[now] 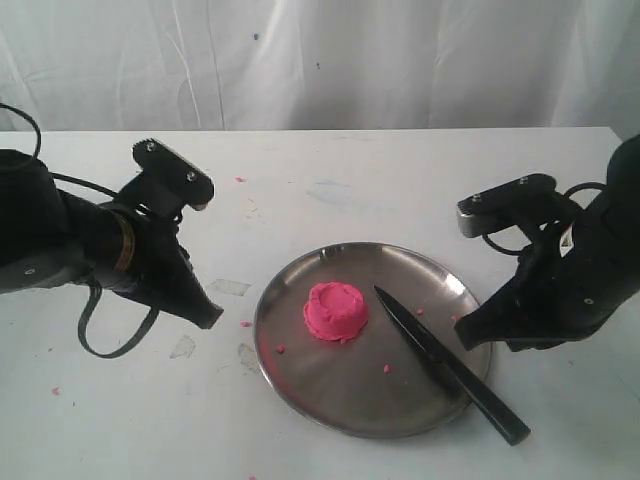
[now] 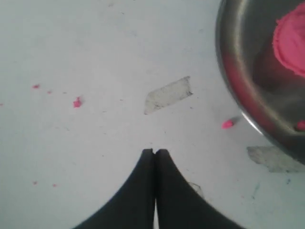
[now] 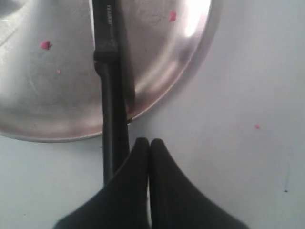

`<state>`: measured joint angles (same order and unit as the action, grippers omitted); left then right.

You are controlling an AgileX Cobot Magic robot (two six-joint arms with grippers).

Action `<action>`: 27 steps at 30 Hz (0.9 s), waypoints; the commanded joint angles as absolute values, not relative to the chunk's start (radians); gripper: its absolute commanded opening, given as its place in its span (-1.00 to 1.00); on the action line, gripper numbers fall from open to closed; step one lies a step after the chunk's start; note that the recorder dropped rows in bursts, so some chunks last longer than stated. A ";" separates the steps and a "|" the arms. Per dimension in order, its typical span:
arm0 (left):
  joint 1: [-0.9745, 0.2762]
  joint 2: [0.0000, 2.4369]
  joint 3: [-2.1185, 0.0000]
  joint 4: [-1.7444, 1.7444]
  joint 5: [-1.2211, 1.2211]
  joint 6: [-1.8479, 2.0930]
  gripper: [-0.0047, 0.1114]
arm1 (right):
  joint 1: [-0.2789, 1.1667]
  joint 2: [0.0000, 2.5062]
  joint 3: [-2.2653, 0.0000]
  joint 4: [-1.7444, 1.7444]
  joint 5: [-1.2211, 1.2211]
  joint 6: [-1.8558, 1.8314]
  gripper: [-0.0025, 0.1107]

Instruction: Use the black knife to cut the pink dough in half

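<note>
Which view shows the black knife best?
Exterior view: the whole black knife shows, tip to butt, blade on the steel plate, handle over its rim. Right wrist view catches only a blade-and-handle section; left wrist view shows none of it.

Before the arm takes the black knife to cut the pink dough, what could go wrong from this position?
1. The right gripper has its jaws shut beside the handle of the slim black knife; coming down like this, it would probably push the knife away instead of gripping it.
2. The knife lies across the rim of the round steel plate; pressing the overhanging handle may lever the blade up or shift the plate.
</note>
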<state>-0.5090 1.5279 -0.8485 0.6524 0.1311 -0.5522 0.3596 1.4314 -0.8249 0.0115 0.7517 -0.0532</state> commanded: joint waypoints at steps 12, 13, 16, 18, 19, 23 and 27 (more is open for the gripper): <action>-0.549 1.526 -1.018 -0.505 0.500 0.526 -0.92 | 0.139 1.467 -0.837 0.167 0.806 -0.122 -0.96; -0.549 1.526 -1.025 -0.682 0.540 0.687 -0.92 | 0.139 1.435 -0.837 0.239 0.819 -0.217 -0.96; -0.549 1.526 -1.025 -0.948 0.561 0.912 -0.92 | 0.139 1.382 -0.837 0.227 0.867 -0.240 -0.83; -0.549 1.526 -1.025 -0.971 0.561 0.942 -0.92 | 0.139 1.362 -0.837 0.227 0.874 -0.240 -0.58; -0.549 1.526 -1.025 -0.971 0.561 0.942 -0.92 | 0.139 1.367 -0.837 0.227 0.865 -0.240 -0.39; -0.549 1.526 -1.025 -0.964 0.561 0.942 -0.92 | 0.134 1.416 -0.837 0.206 0.848 -0.171 -0.23; -0.549 1.526 -1.025 -0.962 0.561 0.942 -0.92 | -0.011 1.565 -0.919 0.400 1.043 -0.261 -0.23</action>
